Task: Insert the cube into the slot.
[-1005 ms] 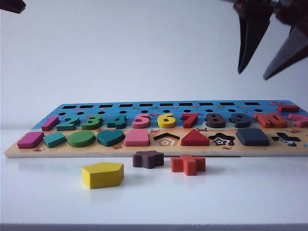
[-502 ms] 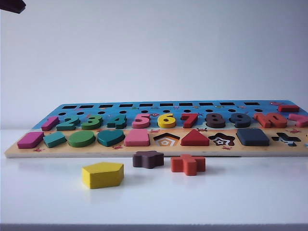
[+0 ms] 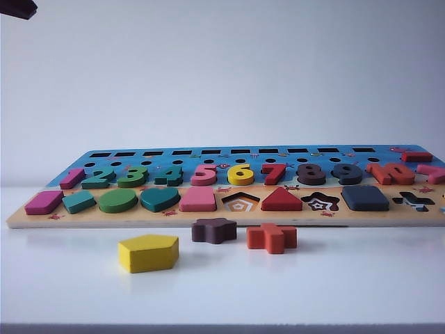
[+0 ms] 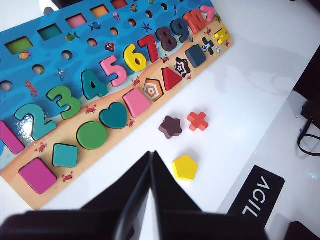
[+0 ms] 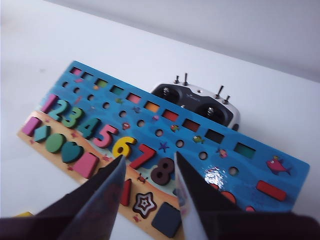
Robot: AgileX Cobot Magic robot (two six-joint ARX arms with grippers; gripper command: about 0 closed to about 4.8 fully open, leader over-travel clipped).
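Filling slot (image 3: 366, 207): cube (image 3: 365, 197); grippers clear.

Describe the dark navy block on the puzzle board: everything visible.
The cube is a flat, matte, dark navy-grey block with a rounded-rectangle outline, wood by its look. It lies level in the board's front row, seated in its slot, which it fills, so the slot's bottom is hidden. It sits between the star recess and the cross recess. Only the puzzle board touches it; neither gripper does. The left wrist view shows its top face plain, without markings.
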